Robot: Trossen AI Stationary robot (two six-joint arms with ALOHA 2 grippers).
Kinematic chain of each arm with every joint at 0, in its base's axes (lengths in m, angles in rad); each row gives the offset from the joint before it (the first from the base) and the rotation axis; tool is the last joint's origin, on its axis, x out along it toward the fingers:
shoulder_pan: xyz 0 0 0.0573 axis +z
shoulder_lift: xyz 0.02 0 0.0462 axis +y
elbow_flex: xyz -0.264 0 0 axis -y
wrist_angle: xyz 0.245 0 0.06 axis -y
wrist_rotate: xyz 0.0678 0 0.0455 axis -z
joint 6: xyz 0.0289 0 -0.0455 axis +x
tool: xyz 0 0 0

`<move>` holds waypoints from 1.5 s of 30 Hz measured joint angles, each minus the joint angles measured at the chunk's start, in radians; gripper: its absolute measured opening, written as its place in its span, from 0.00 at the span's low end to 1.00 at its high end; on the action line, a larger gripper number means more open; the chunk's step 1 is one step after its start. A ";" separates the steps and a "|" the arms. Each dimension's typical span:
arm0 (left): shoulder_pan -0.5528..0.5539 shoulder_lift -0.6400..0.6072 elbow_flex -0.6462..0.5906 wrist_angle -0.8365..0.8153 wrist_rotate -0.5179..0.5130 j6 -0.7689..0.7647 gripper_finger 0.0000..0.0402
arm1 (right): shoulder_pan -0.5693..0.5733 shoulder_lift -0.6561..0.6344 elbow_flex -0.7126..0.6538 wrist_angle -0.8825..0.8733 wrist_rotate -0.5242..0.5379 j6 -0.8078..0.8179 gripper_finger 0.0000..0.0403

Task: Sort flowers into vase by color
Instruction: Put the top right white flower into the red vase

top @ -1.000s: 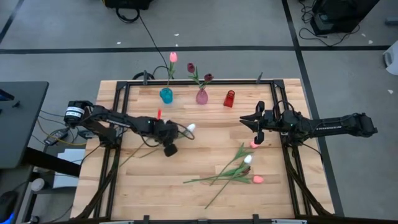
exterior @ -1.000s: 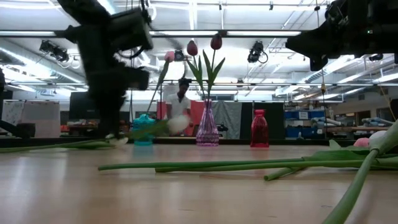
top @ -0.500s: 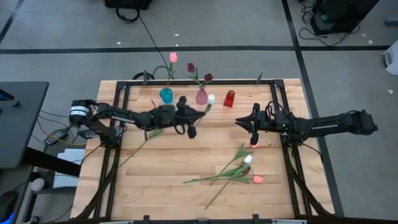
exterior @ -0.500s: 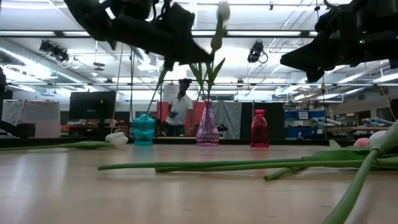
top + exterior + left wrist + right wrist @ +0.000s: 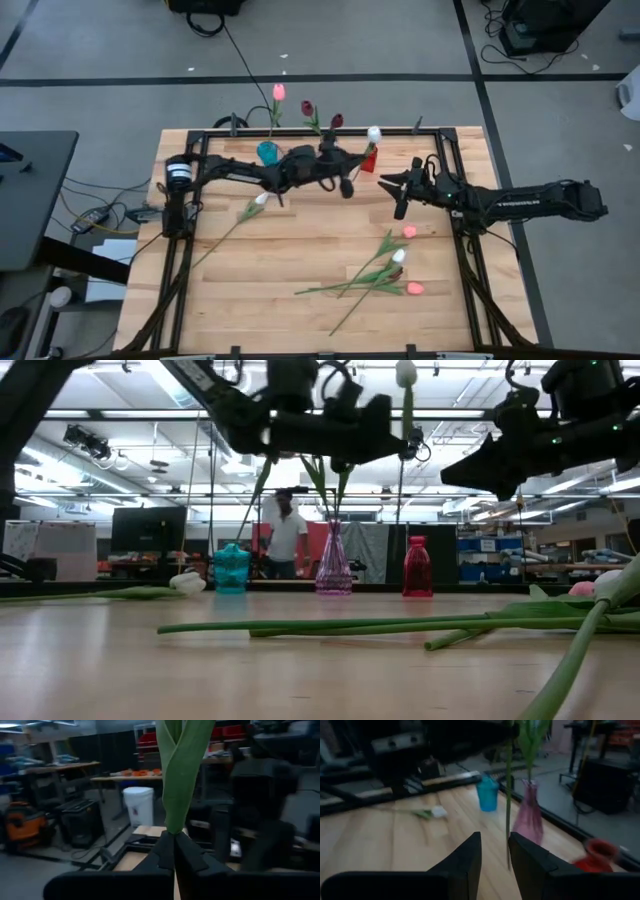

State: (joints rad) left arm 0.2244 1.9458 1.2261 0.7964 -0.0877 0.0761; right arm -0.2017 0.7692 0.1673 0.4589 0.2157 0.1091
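Note:
My left gripper (image 5: 348, 180) reaches over the far middle of the table beside the red vase (image 5: 369, 158) and is shut on a white tulip (image 5: 373, 133), whose head (image 5: 405, 372) stands above the fingers. My right gripper (image 5: 398, 195) hovers open just right of it, and the tulip's stem (image 5: 508, 795) hangs ahead of its fingers. The teal vase (image 5: 267, 152) holds a pink tulip (image 5: 278, 92). The pink glass vase (image 5: 333, 565) holds two maroon tulips (image 5: 307, 107). A second white tulip (image 5: 262, 199) lies flat on the table. My left gripper pinches the white tulip between its two fingers at the base of a green leaf (image 5: 173, 831), partway along the stem. The fingers come about level from the table's left and lie across the stem. The tulip is upright and lifted clear, its lower stem (image 5: 400, 500) hanging below the fingers.
Four more tulips lie flat on the right half of the table: a pink one (image 5: 409, 231), a white one, a maroon one and another pink one (image 5: 414, 288), their stems crossing. A dark frame (image 5: 200, 140) edges the table. A person (image 5: 287, 535) stands in the room behind.
My left gripper has risen from the table's left middle and swung toward the far edge and right, up to the red vase. The white tulip it holds has gone from near table level to upright and high. My right gripper has shifted slightly toward the far edge and left.

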 joint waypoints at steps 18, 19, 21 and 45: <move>-0.076 0.157 0.235 0.205 -0.350 0.155 0.01 | -0.074 -0.240 -0.002 -0.229 -0.060 -0.035 0.27; -0.076 0.167 0.258 0.206 -0.348 0.155 0.01 | -0.074 -0.240 -0.002 -0.225 -0.060 -0.038 0.27; -0.072 0.186 0.296 0.197 -0.347 0.158 0.01 | -0.074 -0.238 -0.002 -0.212 -0.064 -0.038 0.27; 0.018 0.281 0.366 0.039 -0.307 -0.001 0.01 | -0.073 -0.240 -0.002 -0.199 -0.169 -0.024 0.27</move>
State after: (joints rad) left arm 0.2428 2.2265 1.5925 0.8351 -0.3951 0.0747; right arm -0.2745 0.5297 0.1650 0.2604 0.0467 0.0854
